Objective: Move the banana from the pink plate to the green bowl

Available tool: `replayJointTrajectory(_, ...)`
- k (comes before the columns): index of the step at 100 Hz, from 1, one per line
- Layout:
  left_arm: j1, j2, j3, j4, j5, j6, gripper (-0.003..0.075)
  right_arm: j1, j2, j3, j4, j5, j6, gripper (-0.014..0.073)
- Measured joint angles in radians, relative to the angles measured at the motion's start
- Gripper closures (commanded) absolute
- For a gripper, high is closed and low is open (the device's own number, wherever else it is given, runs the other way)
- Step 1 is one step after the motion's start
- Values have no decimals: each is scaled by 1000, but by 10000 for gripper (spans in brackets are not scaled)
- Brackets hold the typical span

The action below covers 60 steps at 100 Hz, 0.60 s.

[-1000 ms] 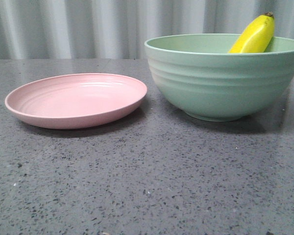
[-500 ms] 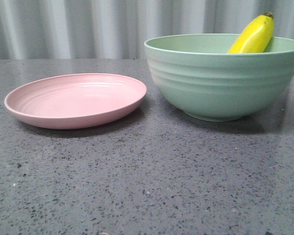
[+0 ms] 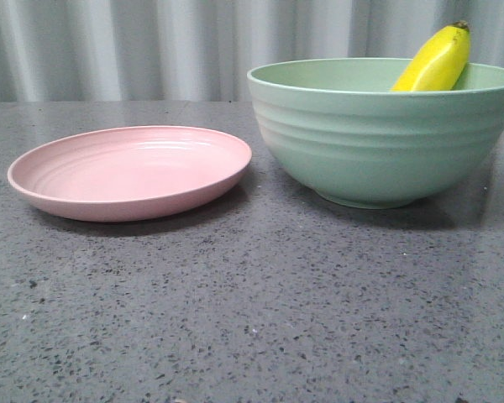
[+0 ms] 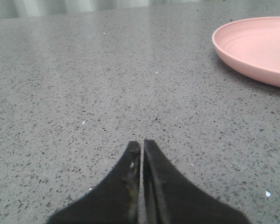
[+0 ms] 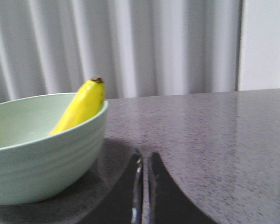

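Note:
The yellow banana [image 3: 438,59] leans inside the pale green bowl [image 3: 378,143] at the right, its dark tip above the rim. The pink plate [image 3: 130,172] lies bare at the left. The right wrist view shows the banana [image 5: 84,106] in the bowl [image 5: 42,158], with my right gripper [image 5: 144,157] shut and empty on the table beside the bowl. The left wrist view shows my left gripper [image 4: 142,143] shut and empty, low over the table, with the plate [image 4: 256,49] some way off. Neither gripper shows in the front view.
The dark speckled tabletop [image 3: 260,311] runs back to a grey curtain [image 3: 151,46]. A pale wall panel [image 5: 266,42] stands behind the table in the right wrist view.

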Motion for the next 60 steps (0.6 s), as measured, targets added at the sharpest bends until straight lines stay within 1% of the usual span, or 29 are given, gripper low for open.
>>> replayJointTrajectory(4,0,0,0,0,0,0,741,-20,0,0,0,17,0,663)
replayJointTrajectory(16,0,0,0,0,0,0,741,-65,0,0,0,141,0,663)
replayJointTrajectory(26,0,0,0,0,0,0,741,-74,0,0,0,254,0,663)
replayJointTrajectory(33,0,0,0,0,0,0,741,-75,0,0,0,307,0,663)
replayJointTrajectory(41,0,0,0,0,0,0,741,-75,0,-2,0,338,0,663)
replayJointTrajectory(60,0,0,0,0,0,0,741,-75,0,-2,0,340,0,663)
